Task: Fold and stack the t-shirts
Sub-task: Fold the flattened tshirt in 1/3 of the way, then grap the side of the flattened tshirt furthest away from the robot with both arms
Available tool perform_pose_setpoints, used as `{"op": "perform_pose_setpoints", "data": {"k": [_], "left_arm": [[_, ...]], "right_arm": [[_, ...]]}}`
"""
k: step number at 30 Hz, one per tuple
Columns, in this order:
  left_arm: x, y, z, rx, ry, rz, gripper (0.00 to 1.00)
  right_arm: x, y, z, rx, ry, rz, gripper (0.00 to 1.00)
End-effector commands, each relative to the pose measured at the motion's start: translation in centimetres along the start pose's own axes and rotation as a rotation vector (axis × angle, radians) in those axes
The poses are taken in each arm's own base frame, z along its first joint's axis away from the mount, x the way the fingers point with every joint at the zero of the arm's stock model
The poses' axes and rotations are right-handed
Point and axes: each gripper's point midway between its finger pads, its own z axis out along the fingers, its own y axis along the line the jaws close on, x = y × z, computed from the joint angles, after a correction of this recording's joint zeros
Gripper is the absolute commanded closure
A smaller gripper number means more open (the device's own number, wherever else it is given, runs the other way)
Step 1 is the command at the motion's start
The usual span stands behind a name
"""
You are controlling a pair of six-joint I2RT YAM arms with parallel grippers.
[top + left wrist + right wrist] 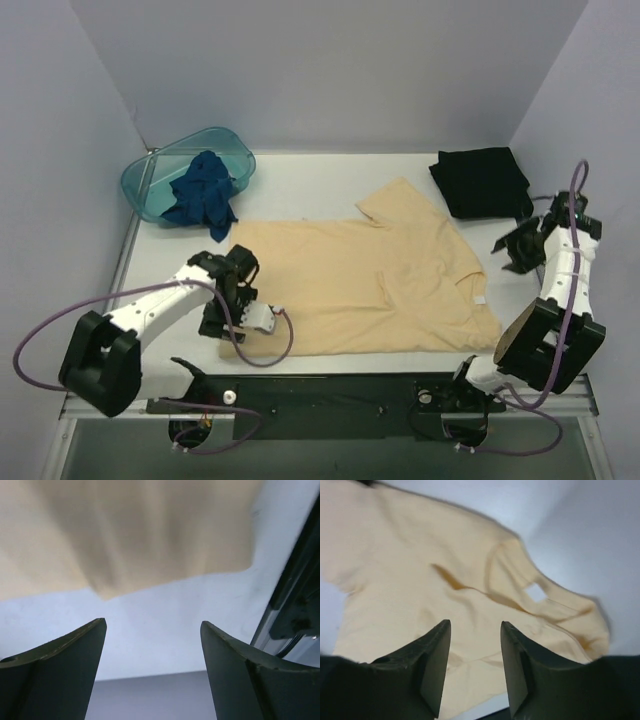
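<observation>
The pale yellow-tan t-shirt [370, 285] lies spread flat mid-table, collar toward the right. The black t-shirt [482, 180] lies folded at the back right. The dark blue t-shirt [203, 190] is crumpled in the basin. My left gripper [225, 320] is open and empty at the yellow shirt's left hem, near its front corner. In the left wrist view the gripper [152, 621] hangs over bare table just off the shirt's edge [140, 525]. My right gripper [515, 250] is open and empty to the right of the collar. The right wrist view shows this gripper [475, 622] above the shirt [420, 555].
The teal plastic basin [150, 180] stands at the back left. A black rail [330, 392] runs along the near table edge and shows in the left wrist view [300, 600]. Grey walls close the left, back and right sides.
</observation>
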Motion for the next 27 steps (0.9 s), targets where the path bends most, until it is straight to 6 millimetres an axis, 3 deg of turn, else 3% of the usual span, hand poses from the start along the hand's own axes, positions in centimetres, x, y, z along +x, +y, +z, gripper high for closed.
{"op": "perform_pose_setpoints", "data": {"k": [1,2,3,4,5,6,7,8,9,10,13,16,17,18,24,26,27], "left_arm": [[3.6,7.4,-5.1,-0.105,0.078,-0.091,0.14],[3.6,8.4,-5.1,-0.098,0.067,-0.141,0.14],[2.7,11.5,-7.1,-0.197,0.0,-0.2,0.17],[2.0,13.9,-7.4,-0.254,-0.049,-0.294,0.19],[0.5,16.1,-8.7,-0.306,-0.139,-0.337,0.28],[-0.5,18.0,-8.9,-0.344,-0.196,-0.415,0.37],[-2.0,20.0,-10.3,-0.375,-0.281,-0.431,0.39],[-2.9,21.1,-9.4,-0.347,-0.323,-0.509,0.41],[-4.0,22.9,-11.0,-0.373,-0.387,-0.526,0.41],[-4.6,24.8,-11.1,-0.359,-0.414,-0.584,0.41],[-4.3,28.5,-10.2,-0.343,-0.423,-0.702,0.37],[-2.6,32.2,-8.3,-0.313,-0.468,-0.845,0.32],[-2.4,32.9,-7.9,-0.303,-0.483,-0.876,0.32],[-1.7,33.8,-7.1,-0.298,-0.485,-0.893,0.3],[0.0,36.3,-3.3,-0.318,-0.403,-0.853,0.26],[0.7,36.8,-2.6,-0.333,-0.365,-0.839,0.26],[0.9,37.0,-2.3,-0.336,-0.351,-0.825,0.25]], "right_arm": [[-2.4,9.5,-6.0,-0.114,-0.202,-0.341,0.57],[-2.6,12.6,-6.8,-0.146,-0.232,-0.427,0.55],[-2.3,14.1,-7.0,-0.16,-0.234,-0.506,0.54],[-1.9,17.1,-7.1,-0.199,-0.236,-0.59,0.53],[-1.9,18.4,-7.3,-0.221,-0.244,-0.662,0.51],[-1.2,20.9,-6.6,-0.256,-0.214,-0.73,0.49],[-0.9,21.9,-6.1,-0.269,-0.19,-0.785,0.48],[-0.9,24.3,-5.4,-0.295,-0.174,-0.822,0.43],[-0.6,24.6,-4.8,-0.281,-0.145,-0.853,0.43],[-1.1,26.4,-3.6,-0.275,-0.147,-0.876,0.39],[-1.4,28.5,-0.4,-0.232,-0.127,-0.934,0.39],[-2.4,30.5,4.7,-0.205,-0.113,-0.931,0.38],[-1.4,31.5,5.9,-0.21,-0.109,-0.955,0.37],[-1.6,32.0,7.9,-0.198,-0.12,-0.961,0.37],[-1.7,33.7,14.0,-0.122,-0.202,-0.984,0.3],[-1.5,33.2,15.4,-0.096,-0.187,-0.958,0.29],[-2.2,33.7,14.9,-0.094,-0.214,-0.945,0.28]]}}
